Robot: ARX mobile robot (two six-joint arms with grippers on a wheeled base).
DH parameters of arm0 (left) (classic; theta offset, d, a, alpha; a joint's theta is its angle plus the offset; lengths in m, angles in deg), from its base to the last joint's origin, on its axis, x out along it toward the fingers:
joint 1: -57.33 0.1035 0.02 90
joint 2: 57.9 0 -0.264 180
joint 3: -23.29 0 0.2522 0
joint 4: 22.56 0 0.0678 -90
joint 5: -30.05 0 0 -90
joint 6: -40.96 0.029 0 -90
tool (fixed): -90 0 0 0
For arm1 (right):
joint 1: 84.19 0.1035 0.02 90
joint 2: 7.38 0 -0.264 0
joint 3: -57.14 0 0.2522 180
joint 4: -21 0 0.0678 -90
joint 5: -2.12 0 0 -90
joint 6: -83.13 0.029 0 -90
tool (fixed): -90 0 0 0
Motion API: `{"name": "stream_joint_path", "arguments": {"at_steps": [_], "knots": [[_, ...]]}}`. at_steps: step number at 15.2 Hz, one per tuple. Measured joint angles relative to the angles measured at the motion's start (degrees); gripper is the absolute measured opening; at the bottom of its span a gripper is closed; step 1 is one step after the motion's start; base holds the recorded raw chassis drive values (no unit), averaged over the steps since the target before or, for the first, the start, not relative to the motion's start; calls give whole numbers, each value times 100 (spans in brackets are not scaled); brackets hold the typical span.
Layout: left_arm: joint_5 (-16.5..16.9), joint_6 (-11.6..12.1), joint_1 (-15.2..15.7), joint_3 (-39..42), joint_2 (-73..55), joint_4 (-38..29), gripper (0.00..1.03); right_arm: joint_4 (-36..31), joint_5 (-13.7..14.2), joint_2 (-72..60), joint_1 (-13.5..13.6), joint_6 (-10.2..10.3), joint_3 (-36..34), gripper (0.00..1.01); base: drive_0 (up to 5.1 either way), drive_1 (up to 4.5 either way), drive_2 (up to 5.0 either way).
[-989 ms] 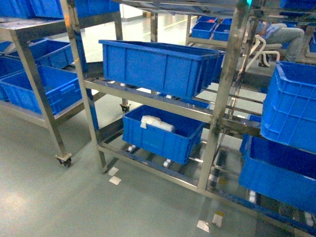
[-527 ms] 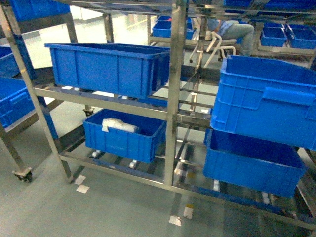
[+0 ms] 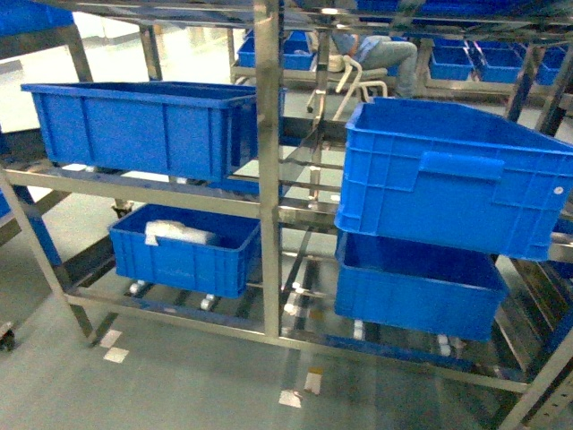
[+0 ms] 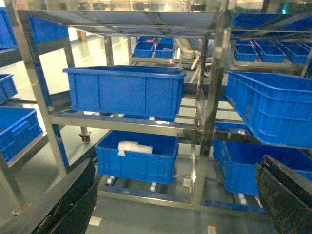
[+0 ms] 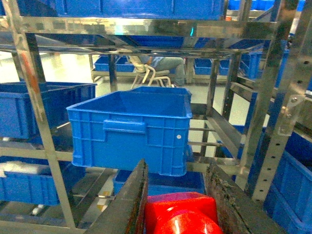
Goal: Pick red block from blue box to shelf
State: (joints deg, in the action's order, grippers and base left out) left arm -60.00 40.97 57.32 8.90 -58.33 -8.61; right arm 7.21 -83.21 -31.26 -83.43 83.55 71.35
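Steel shelf (image 3: 267,179) fills your view. Your right hand (image 5: 178,204) grips the red block (image 5: 183,217); left hand (image 4: 175,195) gapes wide. Approach the shelf squarely.

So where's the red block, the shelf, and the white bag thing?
red block (image 5: 180,217), right wrist view, its top face between the right pincer's fingers.
shelf (image 3: 268,170), head view, middle upright post.
white bag (image 3: 179,234), head view, its top, inside the lower left crate.

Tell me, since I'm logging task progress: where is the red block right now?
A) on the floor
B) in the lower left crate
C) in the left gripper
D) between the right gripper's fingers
D: the right wrist view shows the red block clamped in the right gripper.
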Motion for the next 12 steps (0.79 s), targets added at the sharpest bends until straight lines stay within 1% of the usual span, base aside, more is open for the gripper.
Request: {"name": "stream_joint_path", "arguments": {"at_steps": [12], "knots": [[0,0,0,0,0,0,98,-2,0,0,0,0,0,29,-168,-168,-168]]}}
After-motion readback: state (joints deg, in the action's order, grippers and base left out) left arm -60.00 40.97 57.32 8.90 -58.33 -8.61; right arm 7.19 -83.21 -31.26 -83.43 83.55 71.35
